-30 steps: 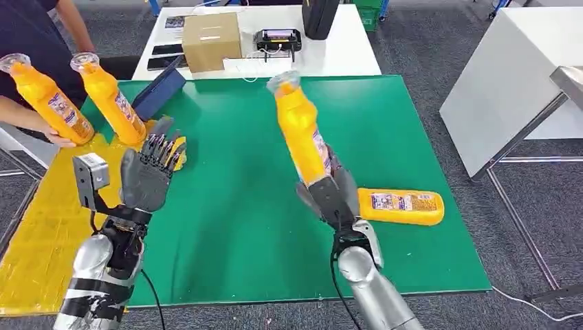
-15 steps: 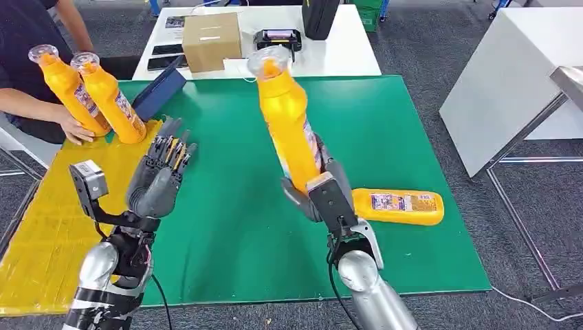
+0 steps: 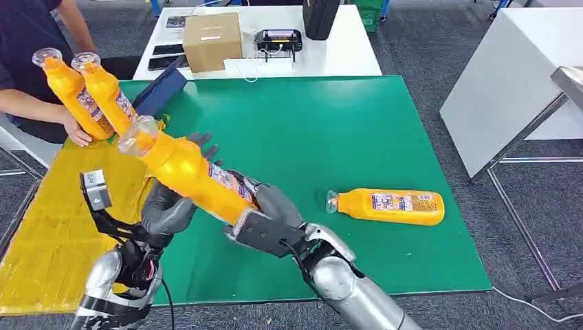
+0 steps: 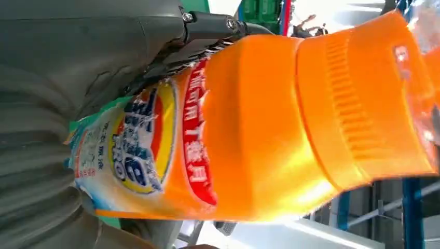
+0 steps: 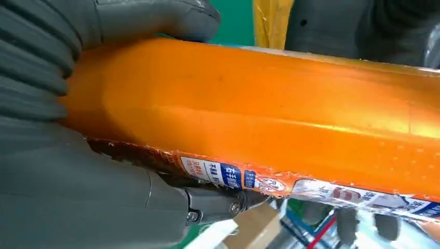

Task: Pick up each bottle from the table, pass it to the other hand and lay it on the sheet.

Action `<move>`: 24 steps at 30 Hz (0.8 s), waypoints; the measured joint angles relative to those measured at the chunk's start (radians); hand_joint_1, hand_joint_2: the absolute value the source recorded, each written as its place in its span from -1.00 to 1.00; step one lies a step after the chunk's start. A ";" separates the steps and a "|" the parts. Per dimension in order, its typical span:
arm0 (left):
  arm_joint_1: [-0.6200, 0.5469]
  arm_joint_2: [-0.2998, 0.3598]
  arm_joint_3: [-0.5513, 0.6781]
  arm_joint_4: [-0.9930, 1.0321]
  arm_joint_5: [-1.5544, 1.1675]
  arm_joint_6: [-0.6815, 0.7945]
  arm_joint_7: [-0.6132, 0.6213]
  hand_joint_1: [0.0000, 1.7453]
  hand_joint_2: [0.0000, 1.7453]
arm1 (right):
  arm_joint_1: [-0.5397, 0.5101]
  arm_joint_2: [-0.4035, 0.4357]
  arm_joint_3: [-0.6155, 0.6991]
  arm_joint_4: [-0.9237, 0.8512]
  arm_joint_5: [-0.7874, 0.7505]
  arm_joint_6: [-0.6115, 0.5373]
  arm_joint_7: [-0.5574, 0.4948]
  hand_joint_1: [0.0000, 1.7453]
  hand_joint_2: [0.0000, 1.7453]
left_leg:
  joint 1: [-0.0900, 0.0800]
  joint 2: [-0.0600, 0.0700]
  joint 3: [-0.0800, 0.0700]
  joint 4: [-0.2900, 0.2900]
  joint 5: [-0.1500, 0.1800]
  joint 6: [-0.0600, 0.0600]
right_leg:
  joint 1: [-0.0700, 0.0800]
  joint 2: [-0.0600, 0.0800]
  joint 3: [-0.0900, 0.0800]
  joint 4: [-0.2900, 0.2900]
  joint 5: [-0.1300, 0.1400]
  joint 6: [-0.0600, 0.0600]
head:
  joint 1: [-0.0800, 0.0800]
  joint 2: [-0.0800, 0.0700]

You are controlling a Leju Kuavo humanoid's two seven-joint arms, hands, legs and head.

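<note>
Orange and tilted, the bottle lay across my front above the green surface, its clear-capped neck pointing up toward my left and its base low toward my right. My right robot hand gripped the base end, fingers wrapped round the lower body, the silver forearm reaching in from below and angled toward my left side. My left robot hand sat under the bottle's middle, palm up against it, with dark fingertips showing past the far side; I could not tell whether those fingers had closed on it. In the left wrist view the label pressed close against the grey palm. A second bottle lay on its side on the green surface to my right, well apart from both hands. At the far left, a person's hand steadied the left one of two upright bottles at the edge of the yellow sheet.
</note>
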 measured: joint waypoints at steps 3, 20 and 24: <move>0.002 0.008 -0.004 0.001 0.005 -0.005 0.000 -1.00 1.00 | -0.021 -0.013 0.041 0.001 0.000 0.005 0.000 1.00 1.00 | 0.000 0.000 0.000 0.000 0.000 0.000 | 0.000 0.000 0.000 0.000 0.000 0.000 | 0.000 0.000; 0.013 0.024 -0.010 0.001 0.003 -0.013 -0.011 1.00 1.00 | -0.055 -0.031 0.098 0.016 0.000 0.016 0.009 1.00 1.00 | 0.000 0.000 0.000 0.000 0.000 0.000 | 0.000 0.000 0.000 0.000 0.000 0.000 | 0.000 0.000; 0.015 0.024 -0.008 0.001 0.003 -0.013 -0.011 1.00 1.00 | -0.055 -0.031 0.099 0.018 0.000 0.018 0.009 1.00 1.00 | 0.000 0.000 0.000 0.000 0.000 0.000 | 0.000 0.000 0.000 0.000 0.000 0.000 | 0.000 0.000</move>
